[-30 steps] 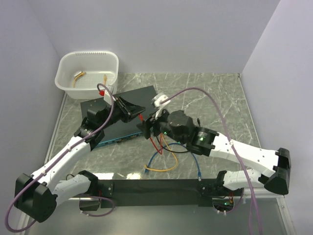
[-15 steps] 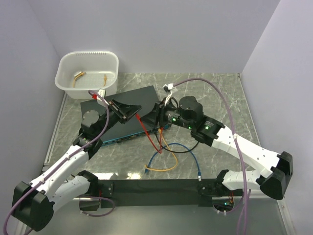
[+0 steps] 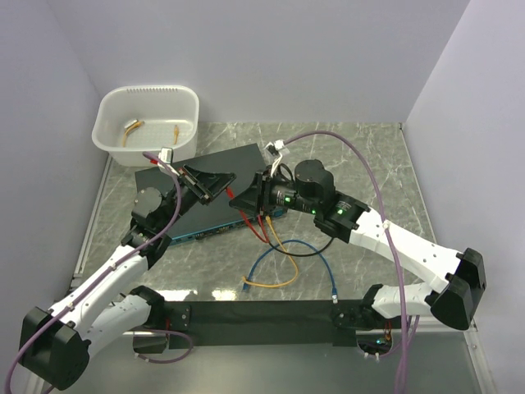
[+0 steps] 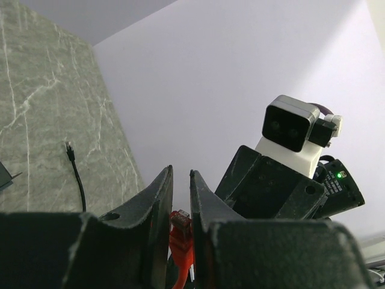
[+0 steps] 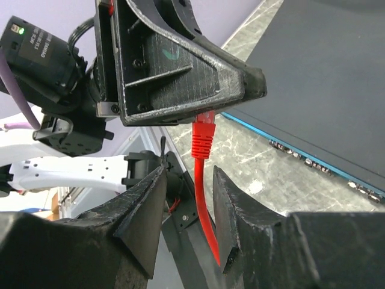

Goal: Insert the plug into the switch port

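From above, shows a grey marble table [image 3: 361, 164] with a flat black box [image 3: 217, 164] left of centre, its narrow teal face [image 3: 201, 231] turned toward the arms. Shows a white tub [image 3: 148, 123] behind the box at the far left. Finds the left gripper [image 3: 223, 185] and right gripper [image 3: 246, 201] almost tip to tip near the box's right front corner, a red cable [image 3: 253, 226] hanging below them to the table. Shows loose cables [image 3: 271, 285], orange, blue and black, looped in front.

From the left wrist, looks out between the left jaws, clenched on the red plug [image 4: 180, 232], seen low in the narrow gap. Shows the right arm's wrist camera [image 4: 292, 129] just beyond.

From the right wrist, looks along the red cable to the plug, gripped at its head by the left jaws and held in the air. Shows the right jaws closing, standing either side of the cable just below the plug, with a gap on each side. Shows the switch port [image 5: 311, 161] in the row of sockets on the teal face to the right, apart from the plug.
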{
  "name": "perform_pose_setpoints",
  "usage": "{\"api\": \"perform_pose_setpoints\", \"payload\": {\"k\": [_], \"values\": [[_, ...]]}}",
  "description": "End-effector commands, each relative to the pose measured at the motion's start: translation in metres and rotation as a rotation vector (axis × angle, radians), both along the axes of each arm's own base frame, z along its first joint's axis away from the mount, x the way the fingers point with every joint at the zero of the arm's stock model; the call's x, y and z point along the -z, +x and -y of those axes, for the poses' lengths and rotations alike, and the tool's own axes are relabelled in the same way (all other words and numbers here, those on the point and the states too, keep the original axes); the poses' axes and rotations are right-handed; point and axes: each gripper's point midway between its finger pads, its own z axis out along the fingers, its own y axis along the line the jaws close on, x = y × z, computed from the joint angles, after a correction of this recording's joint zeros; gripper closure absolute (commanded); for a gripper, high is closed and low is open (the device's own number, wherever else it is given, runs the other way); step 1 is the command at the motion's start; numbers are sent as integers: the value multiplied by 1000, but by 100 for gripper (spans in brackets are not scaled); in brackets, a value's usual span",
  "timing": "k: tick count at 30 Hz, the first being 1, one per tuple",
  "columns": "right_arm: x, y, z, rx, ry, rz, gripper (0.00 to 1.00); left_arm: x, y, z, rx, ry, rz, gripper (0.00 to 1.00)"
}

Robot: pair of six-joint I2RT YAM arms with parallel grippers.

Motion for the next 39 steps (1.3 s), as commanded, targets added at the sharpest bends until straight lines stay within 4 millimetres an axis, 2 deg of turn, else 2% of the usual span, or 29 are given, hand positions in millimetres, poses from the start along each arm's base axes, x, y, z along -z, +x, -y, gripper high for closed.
{"api": "perform_pose_setpoints", "payload": {"k": [1, 10, 29, 36, 39], "values": [[-39, 7, -3, 0, 90, 59, 56, -15, -6, 0, 11, -18, 79, 99], [-36, 14, -9, -5, 90, 42, 67, -17, -8, 1, 22, -11, 91, 100], [-39, 19, -8, 11, 121, 29, 71, -16, -11, 2, 32, -16, 99, 99], [-35, 17, -10, -10, 136, 5, 85, -15, -11, 2, 31, -17, 95, 100], [-33, 17, -10, -11, 132, 3, 88, -15, -11, 2, 32, -18, 98, 100]]}}
